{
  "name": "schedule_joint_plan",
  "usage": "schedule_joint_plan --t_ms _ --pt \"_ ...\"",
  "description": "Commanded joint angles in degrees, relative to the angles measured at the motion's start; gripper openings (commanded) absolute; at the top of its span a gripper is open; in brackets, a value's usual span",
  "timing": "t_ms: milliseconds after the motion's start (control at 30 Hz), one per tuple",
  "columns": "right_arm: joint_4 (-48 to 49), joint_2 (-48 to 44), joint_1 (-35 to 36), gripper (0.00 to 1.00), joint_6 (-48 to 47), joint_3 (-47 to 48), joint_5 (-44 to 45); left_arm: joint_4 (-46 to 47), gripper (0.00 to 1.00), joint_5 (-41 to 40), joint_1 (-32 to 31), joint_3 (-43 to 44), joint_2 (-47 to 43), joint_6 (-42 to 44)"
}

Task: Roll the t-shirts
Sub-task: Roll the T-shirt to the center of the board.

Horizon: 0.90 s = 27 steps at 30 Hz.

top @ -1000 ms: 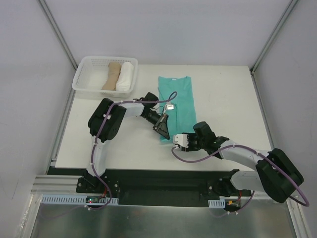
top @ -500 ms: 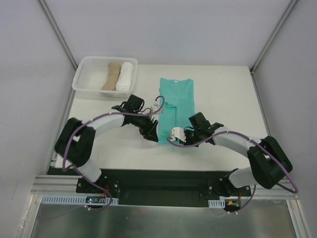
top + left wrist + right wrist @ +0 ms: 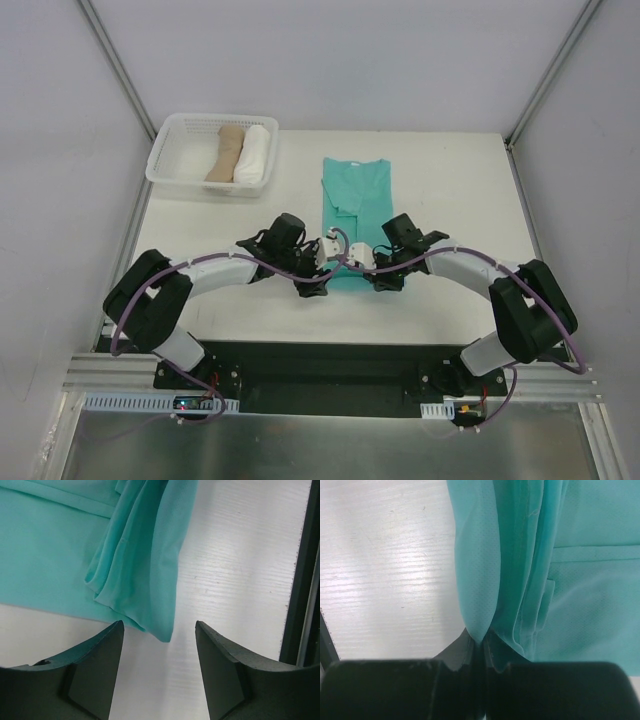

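Observation:
The teal-green t-shirt [image 3: 357,195] lies folded into a long strip on the white table, collar at the far end. My left gripper [image 3: 315,279] is at the strip's near left corner, open. In the left wrist view the corner of the t-shirt [image 3: 145,580] hangs just ahead of the gripper [image 3: 159,630], between the fingers [image 3: 97,655] but touching neither. My right gripper [image 3: 377,276] is at the near right corner. In the right wrist view that gripper [image 3: 480,642] is shut on a raised fold of the t-shirt [image 3: 475,580].
A white basket [image 3: 168,168] stands at the table's far left, holding a tan rolled cloth [image 3: 226,152] and a white rolled cloth [image 3: 254,153]. The table's near edge and a black rail [image 3: 330,360] run just behind both grippers. Grey walls close in the sides.
Both arms stayed at the shirt's near end. The left gripper went from shut to open. The right gripper closed on the cloth at the near right corner.

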Motion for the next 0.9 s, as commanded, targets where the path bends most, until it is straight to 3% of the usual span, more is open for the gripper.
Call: schedule_joint_plan --t_ms 0,367,467,533,567,733,867 --pt "-2.3 0.2 -0.8 0.07 1.4 1.1 -2.7 4.9 0.59 1.4 -1.6 1.5 1.7 5.7" --pt "-1.7 0.8 -1.9 0.07 5.4 1.6 -4.1 8.8 0.52 3.3 -4.5 3.4 9.8 6.3" --pt "-2.1 1.1 -2.5 0.07 6.5 1.8 -4.4 2.5 0.36 5.0 -4.4 6.0 12.0 6.6" --pt "-3.8 1.2 -2.8 0.07 6.8 2.2 -4.9 -3.4 0.18 6.9 -4.0 8.3 12.6 5.8" --pt "-4.6 1.1 -2.9 0.07 6.9 2.4 -5.6 -7.2 0.13 10.9 -2.8 9.4 12.8 5.1" --pt "-12.6 -0.2 -5.1 0.08 5.9 4.5 -9.4 -25.1 0.00 21.2 1.0 16.2 12.7 0.3" --pt "-22.8 2.2 -7.9 0.09 3.4 9.3 -16.9 -29.8 0.00 24.4 4.1 18.1 12.1 -3.3"
